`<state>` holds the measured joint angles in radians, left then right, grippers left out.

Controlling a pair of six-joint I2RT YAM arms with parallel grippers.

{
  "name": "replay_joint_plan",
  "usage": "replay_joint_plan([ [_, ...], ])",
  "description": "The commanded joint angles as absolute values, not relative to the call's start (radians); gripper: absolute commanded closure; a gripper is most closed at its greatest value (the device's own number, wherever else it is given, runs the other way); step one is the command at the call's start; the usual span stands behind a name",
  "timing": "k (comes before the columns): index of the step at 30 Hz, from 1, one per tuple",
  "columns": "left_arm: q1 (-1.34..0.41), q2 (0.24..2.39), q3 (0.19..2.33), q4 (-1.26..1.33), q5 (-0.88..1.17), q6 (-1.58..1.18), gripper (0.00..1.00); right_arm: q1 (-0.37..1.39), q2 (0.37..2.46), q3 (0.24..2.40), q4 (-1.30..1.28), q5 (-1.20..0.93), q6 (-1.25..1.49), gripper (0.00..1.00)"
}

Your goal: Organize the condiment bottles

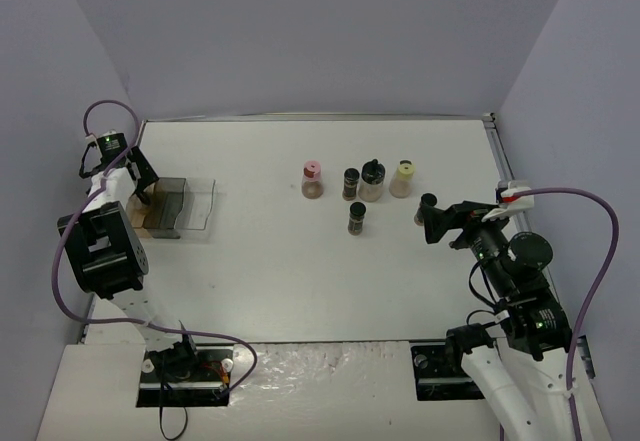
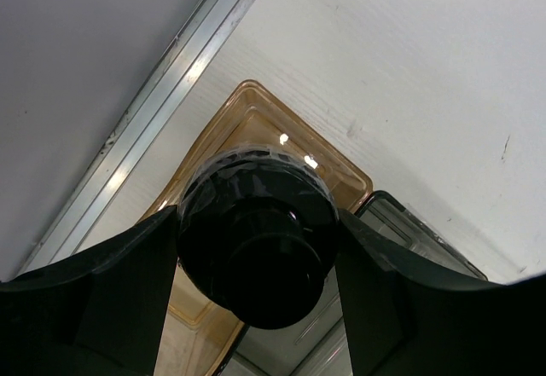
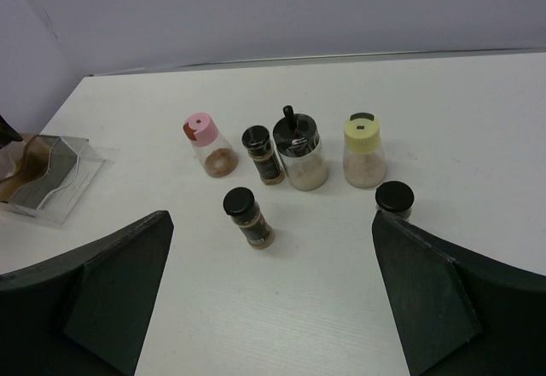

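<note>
My left gripper (image 1: 141,187) hangs over the clear tray (image 1: 200,207) at the table's left edge, shut on a black-capped condiment bottle (image 2: 256,240). In the left wrist view the bottle sits between both fingers above the tray's amber end compartment (image 2: 256,107). Mid-table stand a pink-capped jar (image 1: 312,177), a small black-capped jar (image 1: 351,183), a wider jar with a black lid (image 1: 371,180) and a yellow-capped jar (image 1: 403,178). In front of them stands a black-capped jar (image 1: 357,218). Another black-capped jar (image 3: 394,199) stands well below and beyond my right gripper (image 1: 436,217), which is open and empty.
An aluminium rail (image 2: 145,116) runs along the table's left edge just beyond the tray. Grey walls close the table in at the back and on both sides. In the right wrist view the tray (image 3: 53,180) lies far to the left.
</note>
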<state>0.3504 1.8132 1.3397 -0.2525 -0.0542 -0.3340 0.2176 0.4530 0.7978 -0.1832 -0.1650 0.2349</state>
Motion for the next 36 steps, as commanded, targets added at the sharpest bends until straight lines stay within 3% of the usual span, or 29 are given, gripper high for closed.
replay_joint_plan([
  [1,0.359,1.803,1.36,-0.146,-0.045,-0.338,0.76,0.222,0.458,0.796,-0.1,-0.163,0.245,0.0],
  [8,0.359,1.811,1.337,-0.14,-0.046,-0.332,0.51,0.223,0.485,0.799,-0.105,-0.179,0.273,0.0],
  [13,0.359,1.783,1.326,-0.162,-0.052,-0.35,0.25,0.223,0.525,0.807,-0.114,-0.221,0.295,0.0],
  [20,0.359,1.743,1.349,-0.213,-0.051,-0.377,0.06,0.222,0.587,0.833,-0.117,-0.229,0.295,0.0],
  [29,0.332,1.565,1.435,-0.507,-0.058,-0.429,0.03,0.222,0.776,0.91,-0.114,-0.169,0.272,0.0],
  [36,0.123,1.316,1.283,-0.536,-0.015,-0.368,0.03,0.27,1.045,0.995,-0.081,-0.12,0.219,0.0],
])
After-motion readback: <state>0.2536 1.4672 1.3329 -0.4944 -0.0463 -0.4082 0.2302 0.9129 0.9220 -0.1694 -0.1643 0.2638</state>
